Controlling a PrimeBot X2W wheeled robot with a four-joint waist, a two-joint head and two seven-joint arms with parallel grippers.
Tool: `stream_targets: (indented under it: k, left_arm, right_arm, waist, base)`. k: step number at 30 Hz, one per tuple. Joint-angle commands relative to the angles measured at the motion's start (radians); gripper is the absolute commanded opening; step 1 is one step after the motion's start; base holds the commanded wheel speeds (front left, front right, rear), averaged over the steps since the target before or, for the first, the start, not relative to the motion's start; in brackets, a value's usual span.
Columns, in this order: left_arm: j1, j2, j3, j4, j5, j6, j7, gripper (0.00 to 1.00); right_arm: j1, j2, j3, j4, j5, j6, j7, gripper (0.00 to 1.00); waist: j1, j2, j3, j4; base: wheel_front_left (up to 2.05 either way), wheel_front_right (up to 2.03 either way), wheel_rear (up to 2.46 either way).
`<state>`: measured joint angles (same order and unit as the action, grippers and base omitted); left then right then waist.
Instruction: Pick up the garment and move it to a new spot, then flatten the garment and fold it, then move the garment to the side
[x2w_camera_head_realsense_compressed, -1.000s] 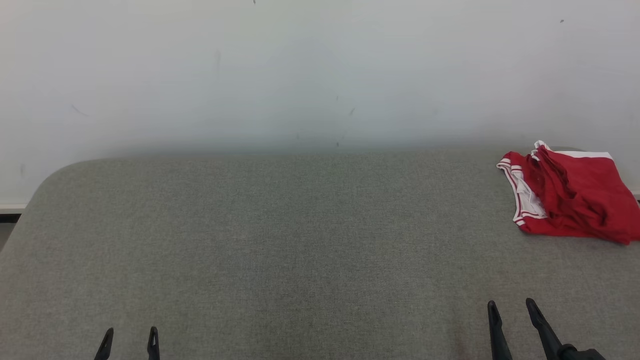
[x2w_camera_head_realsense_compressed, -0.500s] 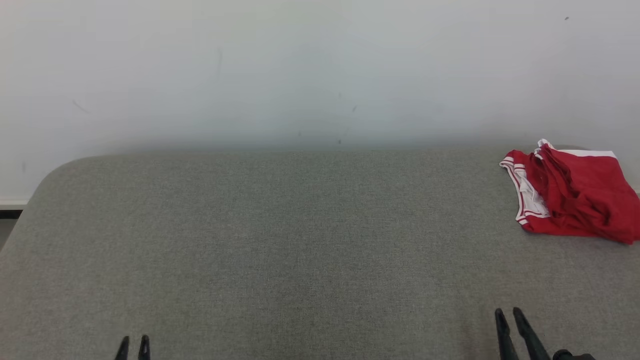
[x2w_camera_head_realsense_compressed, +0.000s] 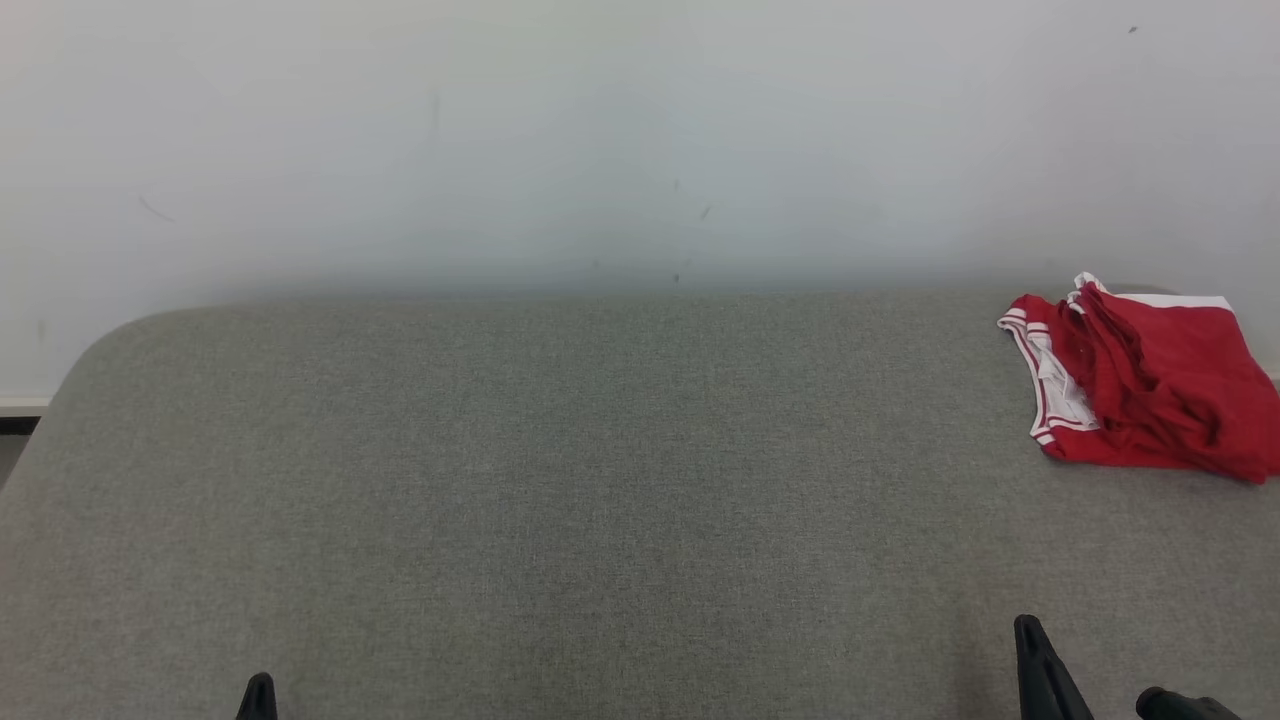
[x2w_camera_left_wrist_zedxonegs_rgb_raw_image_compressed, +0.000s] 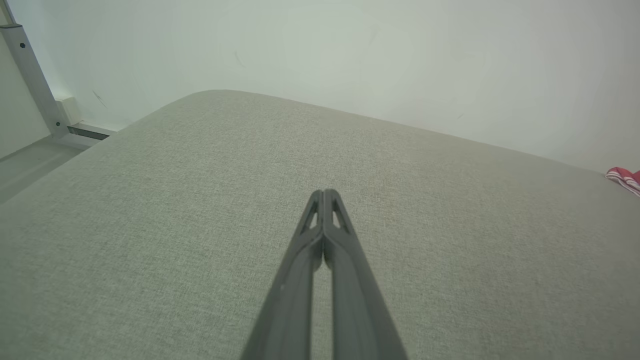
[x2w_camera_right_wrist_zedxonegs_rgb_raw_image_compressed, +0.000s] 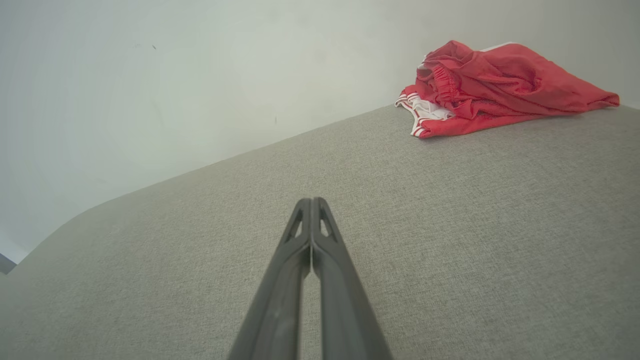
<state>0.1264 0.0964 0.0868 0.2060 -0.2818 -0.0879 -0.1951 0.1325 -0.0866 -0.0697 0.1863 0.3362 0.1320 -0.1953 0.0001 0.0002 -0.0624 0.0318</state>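
The garment (x2w_camera_head_realsense_compressed: 1150, 385) is a red piece with white trim, bunched in a heap at the far right of the grey fabric surface (x2w_camera_head_realsense_compressed: 600, 480), close to the wall. In the right wrist view the garment (x2w_camera_right_wrist_zedxonegs_rgb_raw_image_compressed: 495, 85) lies ahead and to the right of my right gripper (x2w_camera_right_wrist_zedxonegs_rgb_raw_image_compressed: 312, 201), well apart from it. That gripper (x2w_camera_head_realsense_compressed: 1026, 625) is shut on nothing, low at the near right. My left gripper (x2w_camera_head_realsense_compressed: 260, 682) is shut and empty at the near left, its tips (x2w_camera_left_wrist_zedxonegs_rgb_raw_image_compressed: 324, 192) pressed together above the fabric. A sliver of the garment (x2w_camera_left_wrist_zedxonegs_rgb_raw_image_compressed: 625, 177) shows at the right edge there.
A pale wall (x2w_camera_head_realsense_compressed: 640, 140) rises directly behind the surface. The surface has a rounded far left corner (x2w_camera_head_realsense_compressed: 110, 345). A grey metal post (x2w_camera_left_wrist_zedxonegs_rgb_raw_image_compressed: 30, 75) and floor show beyond the left side in the left wrist view.
Both grippers have closed from open to shut, and both have drawn back toward the bottom edge of the head view. The garment lies as before.
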Motion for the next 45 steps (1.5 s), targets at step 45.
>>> stream_targets:
  k: [45]
  left_arm:
    - [-0.141,-0.023,0.015,0.011,-0.719,-0.024,0.163,0.00]
  right_arm:
    - [-0.143,0.019,-0.025,0.022,0.690,-0.001,0.166,0.00]
  waist:
    - [0.0000,-0.0002,0.026,-0.013]
  base:
    - [0.00,0.00,0.00]
